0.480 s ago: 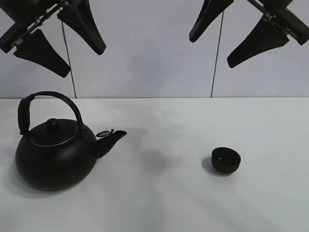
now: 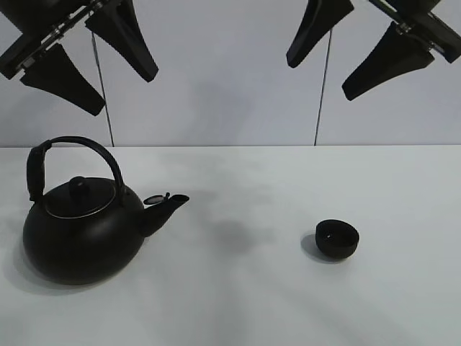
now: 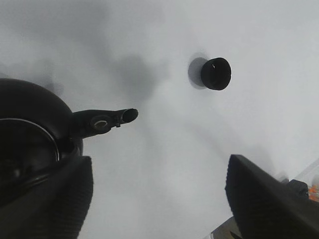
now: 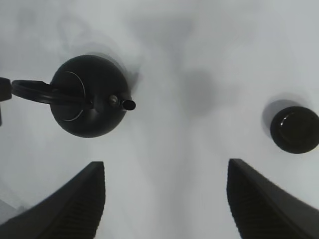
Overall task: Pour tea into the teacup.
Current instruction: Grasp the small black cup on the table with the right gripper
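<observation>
Progress looks to be at the very start. The kettle (image 2: 79, 231) sits on the table (image 2: 238, 310) at the left, with its spout (image 2: 167, 203) pointing right toward the teacup (image 2: 336, 238). The teacup stands upright on the right side of the table, well apart from the kettle. Neither is touched. The left claw (image 2: 124, 94) hangs high above the kettle with its two fingers spread wide and nothing between them. The right claw (image 2: 319, 79) hangs just as high above the teacup's side, also spread and empty. By my reading everything remains to be done: taking the kettle by its arched handle (image 2: 75, 142), carrying it across, tipping it over the teacup and setting it back. The high camera shows the lower parts of both claws and how far above the table they are, which neither wrist camera gives. The right wrist camera looks straight down on the kettle (image 4: 89, 97) and into the teacup (image 4: 295, 129), where a glint shows, though I cannot tell whether it holds liquid. The left wrist camera gives the spout (image 3: 107, 119) close up, with the teacup (image 3: 216, 73) beyond it.
</observation>
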### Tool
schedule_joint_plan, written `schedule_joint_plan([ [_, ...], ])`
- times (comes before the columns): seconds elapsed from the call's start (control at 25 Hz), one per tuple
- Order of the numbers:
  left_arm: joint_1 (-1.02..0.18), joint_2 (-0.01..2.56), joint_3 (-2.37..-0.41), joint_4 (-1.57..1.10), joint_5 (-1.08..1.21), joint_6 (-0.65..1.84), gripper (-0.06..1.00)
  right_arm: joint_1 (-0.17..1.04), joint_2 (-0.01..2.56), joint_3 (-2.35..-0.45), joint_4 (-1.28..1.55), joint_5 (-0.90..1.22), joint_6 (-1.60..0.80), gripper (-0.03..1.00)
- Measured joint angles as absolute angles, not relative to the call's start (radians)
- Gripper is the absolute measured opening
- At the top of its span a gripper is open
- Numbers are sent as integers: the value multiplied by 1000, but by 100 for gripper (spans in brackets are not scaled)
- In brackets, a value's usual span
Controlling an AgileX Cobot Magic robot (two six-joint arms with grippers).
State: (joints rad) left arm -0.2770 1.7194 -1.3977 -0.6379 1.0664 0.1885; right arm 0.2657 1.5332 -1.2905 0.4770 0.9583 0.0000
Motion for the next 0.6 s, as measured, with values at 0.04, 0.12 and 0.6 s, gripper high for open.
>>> schedule_joint_plan([
  [0.04, -277, 1719, -1398, -638, 1066, 188, 54, 266, 1533, -1290, 463, 961, -18, 47],
  [0.12, -277, 1719, -1398, -638, 1066, 188, 54, 266, 1533, -1290, 430, 972, -32, 47],
  [0.6, -277, 1719, -1398, -638, 1066, 188, 54, 266, 1540, -1290, 211, 1032, -29, 61],
])
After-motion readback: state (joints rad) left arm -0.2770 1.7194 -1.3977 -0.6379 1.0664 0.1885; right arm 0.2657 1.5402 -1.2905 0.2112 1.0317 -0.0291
